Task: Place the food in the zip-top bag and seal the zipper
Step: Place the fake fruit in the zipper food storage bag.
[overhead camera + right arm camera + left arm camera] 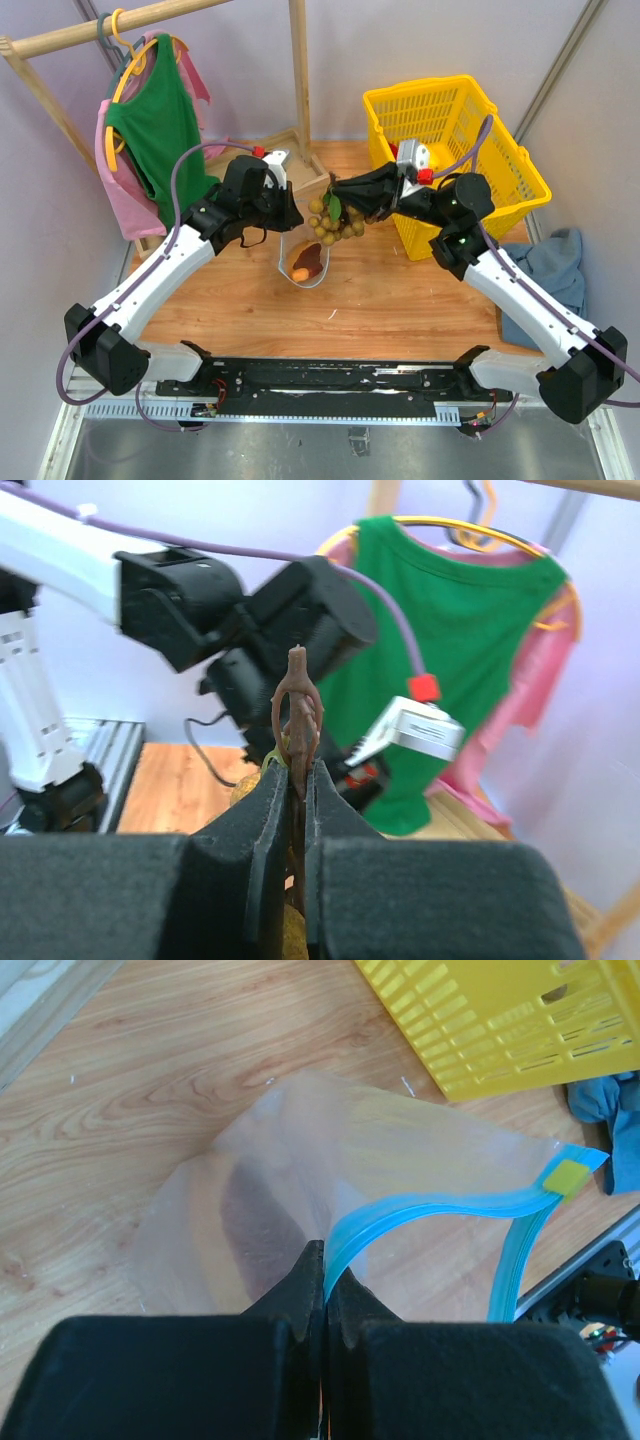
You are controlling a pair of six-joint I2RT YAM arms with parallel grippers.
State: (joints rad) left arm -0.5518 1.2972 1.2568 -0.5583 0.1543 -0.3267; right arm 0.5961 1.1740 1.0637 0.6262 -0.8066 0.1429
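Observation:
The clear zip-top bag (305, 262) lies open on the wooden table, with a dark red piece (309, 256) and an orange fruit (299, 274) inside. My left gripper (283, 213) is shut on the bag's blue zipper strip (430, 1210) and holds the mouth up; in the left wrist view (323, 1260) the strip runs out from between the jaws. My right gripper (338, 196) is shut on the brown stem (297, 705) of the bunch of tan-brown fruits (335, 220), which hangs just above the bag's mouth. In the right wrist view (297, 780) the stem sticks up between the jaws.
A yellow plastic basket (500, 150) stands at the back right. A wooden clothes rack (298, 70) with a green shirt (160, 130) stands at the back left. A blue cloth (555, 270) lies at the right edge.

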